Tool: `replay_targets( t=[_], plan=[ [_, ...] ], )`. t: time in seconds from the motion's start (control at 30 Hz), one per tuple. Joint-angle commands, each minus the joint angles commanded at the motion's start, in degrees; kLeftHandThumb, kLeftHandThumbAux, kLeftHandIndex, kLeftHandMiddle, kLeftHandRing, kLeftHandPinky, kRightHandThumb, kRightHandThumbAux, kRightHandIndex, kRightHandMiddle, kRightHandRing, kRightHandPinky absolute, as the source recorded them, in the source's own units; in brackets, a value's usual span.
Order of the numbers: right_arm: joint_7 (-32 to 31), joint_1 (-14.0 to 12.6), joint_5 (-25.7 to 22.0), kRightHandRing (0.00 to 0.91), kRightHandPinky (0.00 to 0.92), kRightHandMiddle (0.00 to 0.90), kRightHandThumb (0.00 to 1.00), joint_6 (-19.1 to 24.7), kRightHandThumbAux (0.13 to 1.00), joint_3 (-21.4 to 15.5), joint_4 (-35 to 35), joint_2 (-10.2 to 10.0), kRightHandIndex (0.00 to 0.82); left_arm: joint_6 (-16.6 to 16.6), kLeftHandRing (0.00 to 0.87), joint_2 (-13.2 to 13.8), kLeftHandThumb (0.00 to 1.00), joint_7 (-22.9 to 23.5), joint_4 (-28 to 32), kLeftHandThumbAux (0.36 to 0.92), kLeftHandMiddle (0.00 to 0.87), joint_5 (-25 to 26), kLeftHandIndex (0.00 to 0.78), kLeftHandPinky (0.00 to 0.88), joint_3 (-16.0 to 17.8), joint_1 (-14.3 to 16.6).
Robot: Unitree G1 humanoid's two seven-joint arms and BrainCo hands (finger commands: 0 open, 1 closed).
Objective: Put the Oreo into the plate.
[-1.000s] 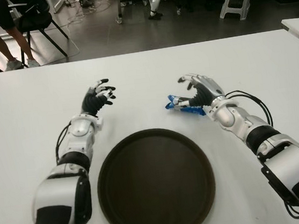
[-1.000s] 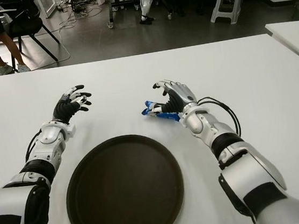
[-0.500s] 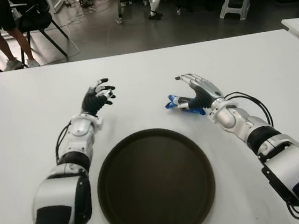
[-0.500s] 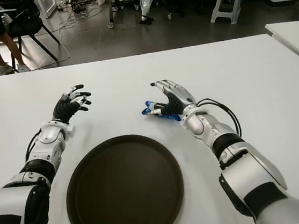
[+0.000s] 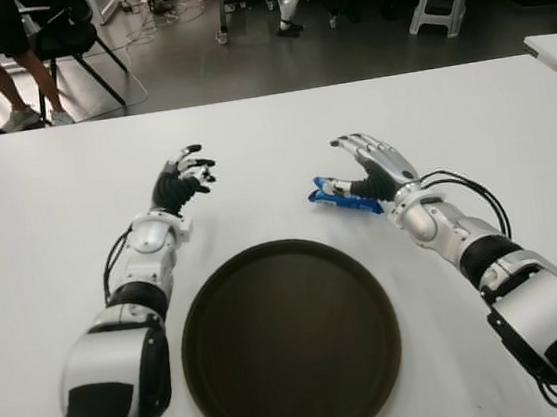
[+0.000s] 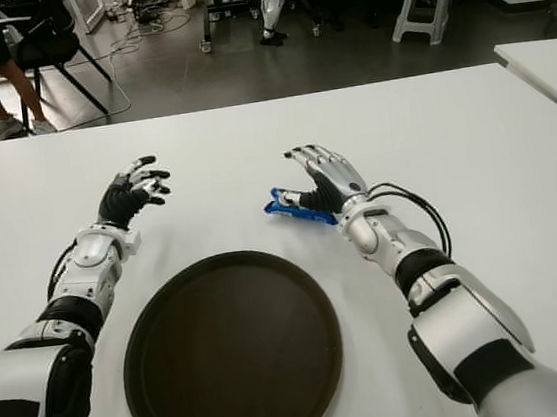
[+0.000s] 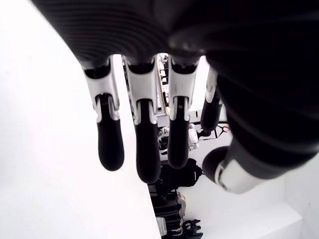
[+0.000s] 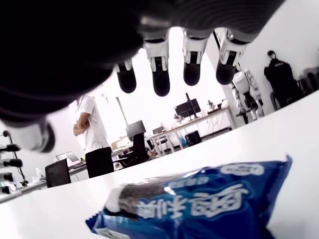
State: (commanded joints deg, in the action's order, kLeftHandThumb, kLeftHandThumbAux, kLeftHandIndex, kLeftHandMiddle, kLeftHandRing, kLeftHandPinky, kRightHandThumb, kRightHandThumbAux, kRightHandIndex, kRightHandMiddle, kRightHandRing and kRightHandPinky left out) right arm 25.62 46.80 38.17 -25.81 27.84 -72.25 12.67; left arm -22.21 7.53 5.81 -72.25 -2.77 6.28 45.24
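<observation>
Blue crinkly Oreo packet [image 5: 344, 196] (flat, oblong) under the spread right hand [image 5: 373, 170].

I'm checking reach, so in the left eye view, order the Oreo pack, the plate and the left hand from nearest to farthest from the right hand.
1. Oreo pack: on the table, right beside the open right hand, on its left.
2. Plate: nearer the robot and to the left.
3. Left hand: across the table on the left, holding nothing.
</observation>
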Motion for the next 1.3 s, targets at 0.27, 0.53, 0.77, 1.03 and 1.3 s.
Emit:
replay_targets(
  t=[0.27,0.53,0.77,1.03,1.3],
  plan=[
    [-0.1,0.2,0.4,0.003,0.056,0.000,0.424,1.9,0.346,0.3,0.0,-0.1,0.000,-0.2,0.432,0.1,0.159,-0.2,0.0,0.691,0.354,-0.3,0.192,0.449,-0.4,0.0],
    [-0.7,0.3,0.2,0.018,0.052,0.000,0.431,3.2,0.367,0.6,-0.1,-0.4,0.000,-0.4,0.433,0.0,0.174,0.1,-0.1,0.697,0.350,0.1,0.186,0.465,-0.3,0.0],
    [-1.2,0.3,0.2,0.012,0.052,0.000,0.439,4.4,0.364,1.0,-0.2,-0.6,0.000,-0.5,0.424,0.0,0.184,0.1,-0.1,0.677,0.339,0.3,0.182,0.452,-0.1,-0.1],
    [-2.4,0.3,0.3,0.007,0.056,0.000,0.424,5.6,0.362,1.4,-0.5,-0.8,0.000,-0.2,0.416,0.0,0.199,-0.1,0.0,0.674,0.328,0.1,0.183,0.454,-0.3,0.0],
    [-3.0,0.1,0.4,0.014,0.074,0.000,0.406,5.5,0.348,1.8,-0.5,-1.0,0.000,-0.1,0.416,0.2,0.177,-0.1,-0.1,0.683,0.330,-0.2,0.177,0.454,-0.6,0.0]
  ],
)
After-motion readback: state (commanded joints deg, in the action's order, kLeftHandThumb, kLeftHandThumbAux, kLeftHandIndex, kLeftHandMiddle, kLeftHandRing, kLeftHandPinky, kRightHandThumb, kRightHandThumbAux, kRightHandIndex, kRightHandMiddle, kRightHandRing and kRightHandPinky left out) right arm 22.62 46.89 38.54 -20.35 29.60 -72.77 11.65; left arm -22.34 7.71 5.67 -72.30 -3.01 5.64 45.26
